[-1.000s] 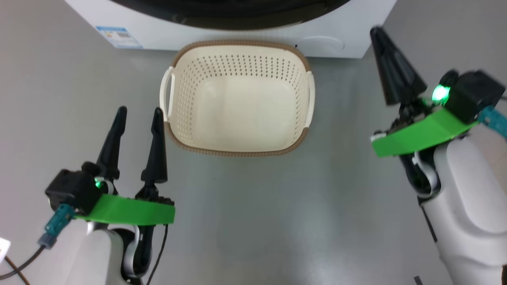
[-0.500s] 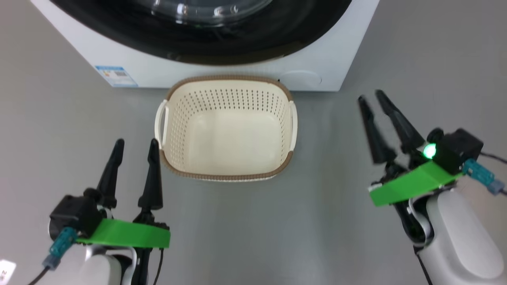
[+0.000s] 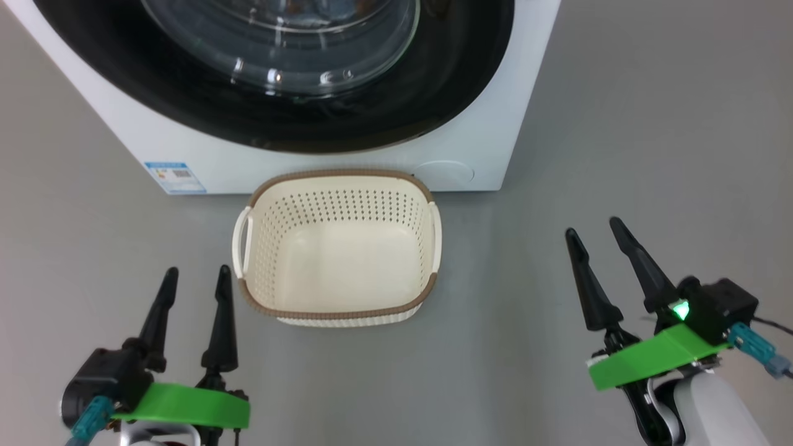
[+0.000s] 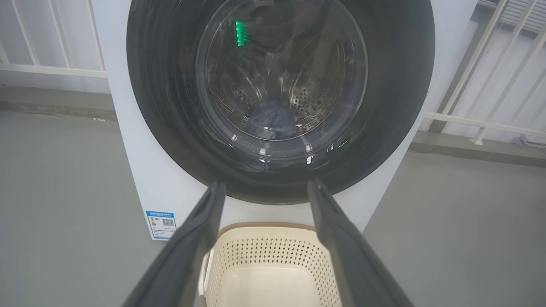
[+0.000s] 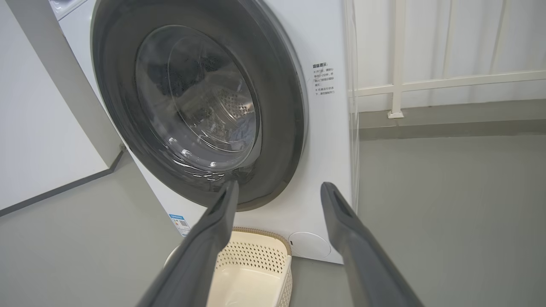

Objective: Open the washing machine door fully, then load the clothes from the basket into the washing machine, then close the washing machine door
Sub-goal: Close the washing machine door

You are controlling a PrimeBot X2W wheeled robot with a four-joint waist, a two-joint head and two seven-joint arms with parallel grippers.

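The washing machine (image 3: 471,148) stands ahead with the washing machine door (image 3: 458,80) lying flush against its front. Through the glass, the clothes (image 4: 273,121) show as blue fabric low in the steel drum, and again in the right wrist view (image 5: 246,127). The basket (image 3: 337,175) sits on the floor right before the machine, and nothing is inside it. My left gripper (image 3: 197,271) hovers open by the basket's near left corner. My right gripper (image 3: 592,228) is open well to the basket's right. Neither holds anything.
A white railing (image 4: 482,123) runs behind the machine, also seen to its right (image 5: 396,85). A white wall panel (image 5: 42,128) stands left of the machine. Grey floor (image 3: 650,124) spreads around the basket.
The right gripper has gone from shut to wide open and now sits lower right of the basket. The head camera has shifted, bringing more of the door into view. The left gripper stays open.
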